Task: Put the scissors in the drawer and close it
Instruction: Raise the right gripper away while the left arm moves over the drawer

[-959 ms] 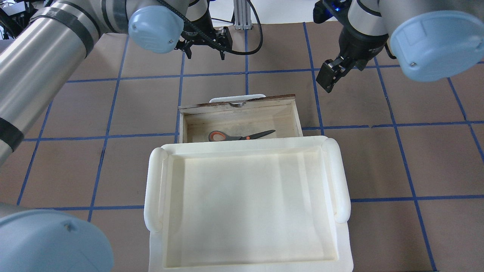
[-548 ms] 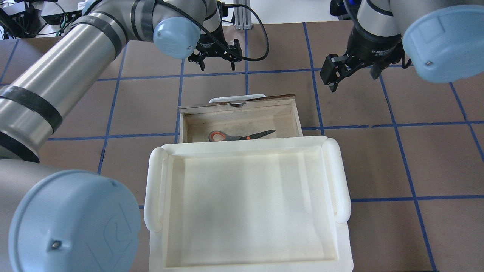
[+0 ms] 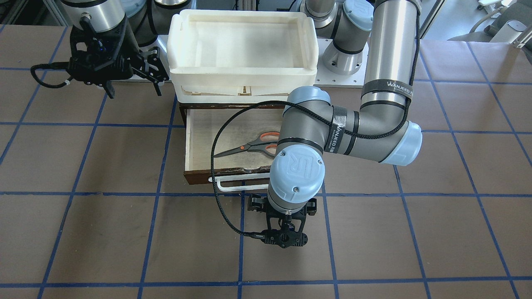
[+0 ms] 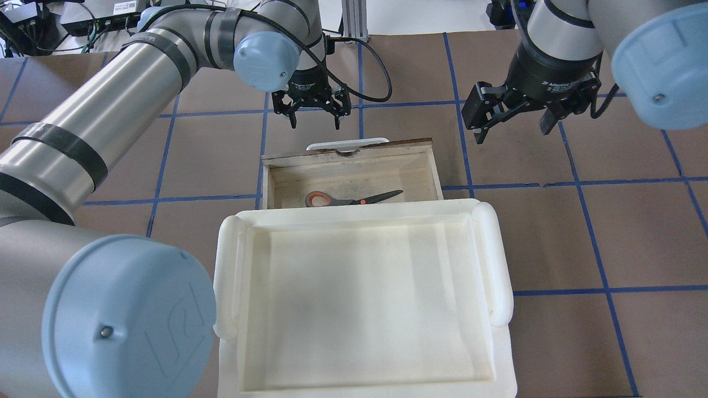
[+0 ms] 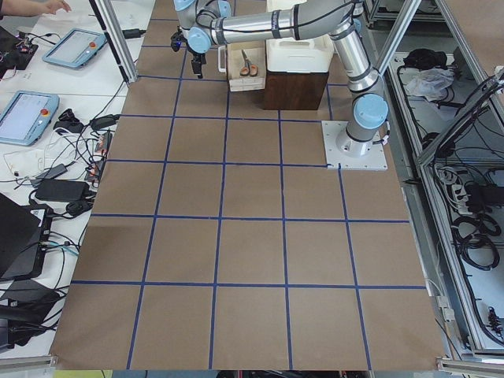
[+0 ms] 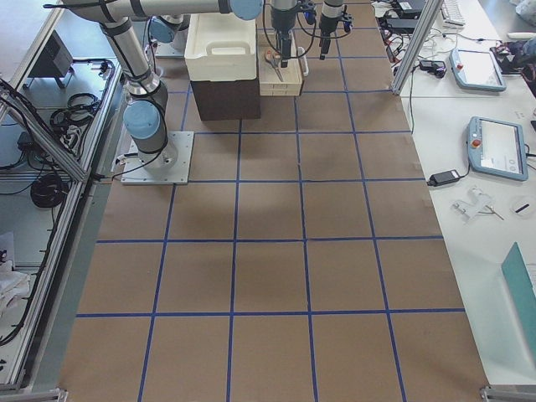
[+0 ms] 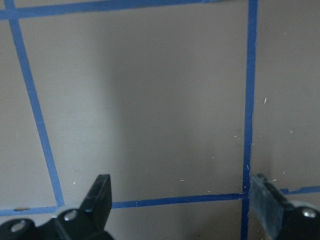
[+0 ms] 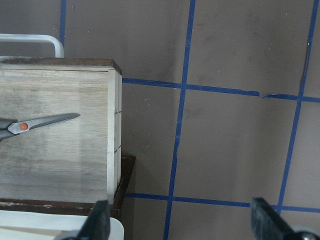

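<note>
One slim scissors (image 4: 354, 199) — perhaps steel-bladed.

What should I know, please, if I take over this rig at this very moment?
Left gripper: open, empty, hovering just beyond the front of the drawer, near its white handle, not touching it.
Right gripper: open, empty, off to the robot's right of the drawer.
Scissors: lying flat inside the drawer, which is pulled out.
Done: scissors are in.
Left: push the drawer shut; the left gripper looks best placed for it.
</note>
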